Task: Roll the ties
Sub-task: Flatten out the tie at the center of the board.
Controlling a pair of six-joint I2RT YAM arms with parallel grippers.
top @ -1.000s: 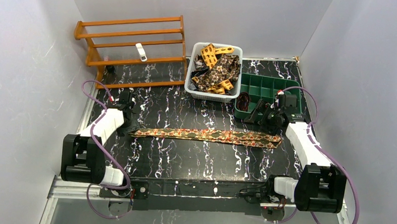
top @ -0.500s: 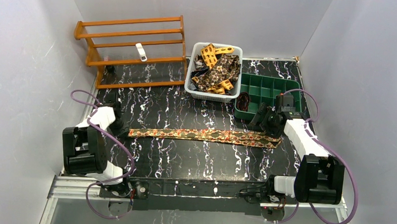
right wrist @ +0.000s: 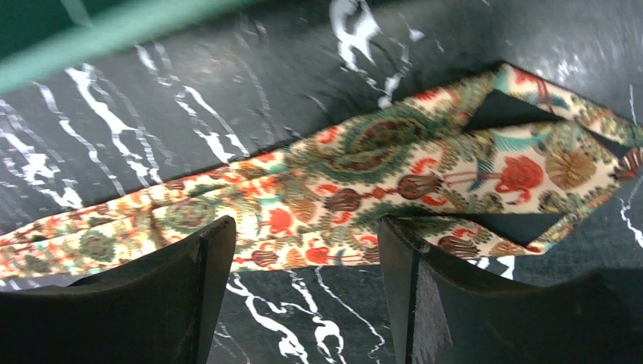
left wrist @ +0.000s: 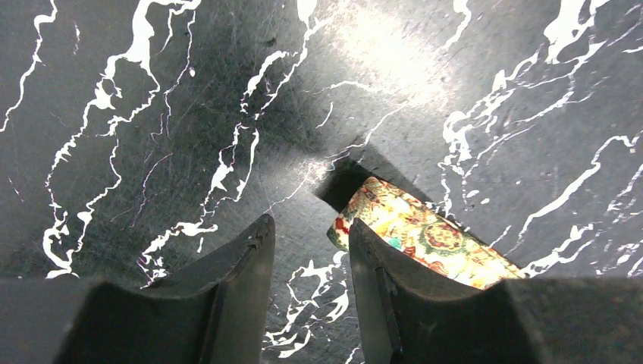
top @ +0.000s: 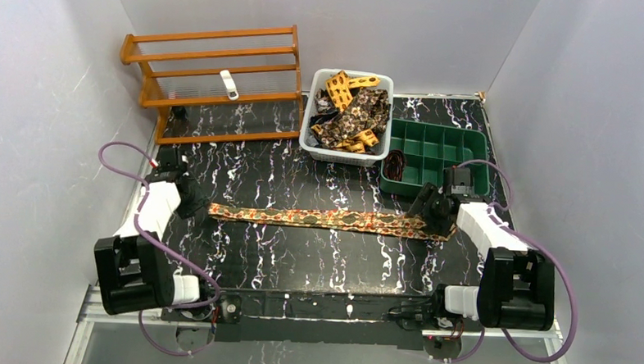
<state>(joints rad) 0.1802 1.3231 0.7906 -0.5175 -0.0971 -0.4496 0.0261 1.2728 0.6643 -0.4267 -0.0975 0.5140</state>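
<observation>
Both pincers stand spread and empty. The left pincer shows a narrow gap of bare surface between its fingers. The right pincer gapes wider, low over patterned cloth. The black marbled bench carries everything. At its far left stands a wooden rack with no rolled cloth on its shelves that I can make out. Beside the rack, the white basket holds a heap of loose ties in brown and yellow prints, none of them rolled, so most of the work appears to lie ahead. To the right of the basket is a green tray with compartments. Its near-left compartment holds a dark coil that may be one finished roll, though it is too small to be sure; the other compartments look bare. Across the middle of the bench a red-orange tie lies flat and stretched at full length, with no turn wound into it. Its narrow end lies just beside one finger of the left pincer, not between the fingers. Its wide pointed end lies under the right pincer, its tip folded so the dark lining shows. My reading is that this tie is laid out ready, and its rolling has not begun. It has yet to be gripped at one end, wound into a spiral and put away, and the heap in the basket comes after it.
</observation>
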